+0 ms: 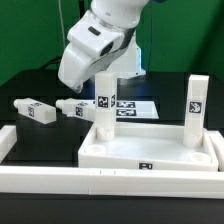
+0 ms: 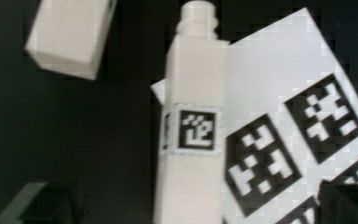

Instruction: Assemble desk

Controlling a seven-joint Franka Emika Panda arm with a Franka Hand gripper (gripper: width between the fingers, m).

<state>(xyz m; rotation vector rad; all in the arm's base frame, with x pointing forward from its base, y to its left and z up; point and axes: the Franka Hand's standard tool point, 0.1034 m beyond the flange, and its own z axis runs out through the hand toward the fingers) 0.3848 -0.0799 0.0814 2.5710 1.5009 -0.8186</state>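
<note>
**benchrat:** Where's the desk at right now?

**pandafan:** Half up, I'd say. The tabletop (image 1: 150, 150) sits on the black bench (image 1: 50, 140), just behind the front rail (image 1: 100, 182). Two legs stand upright on it at the far corners. The left leg (image 1: 104, 100) is on the exterior view's left and the right leg (image 1: 196, 104) is on the exterior view's right. Two more lie flat on the bench, further to the exterior view's left and clear of the tabletop. Those are the outer leg (image 1: 32, 110) and the inner leg (image 1: 76, 108), close to each other.

**benchrat:** And the claw? Holding anything?

**pandafan:** Nope. The arm (image 1: 95, 45) hangs right over the inner leg. In the wrist view the claw (image 2: 190, 205) is spread most of the way. One dark fingertip (image 2: 30, 203) sits off to each side of that leg, with a visible gap on both sides, so it grips nothing. That same view shows the leg's round peg (image 2: 197, 15) on its end and a square marker tag (image 2: 194, 130) on its face. The marker board (image 2: 309, 110) lies flat behind it.
</note>
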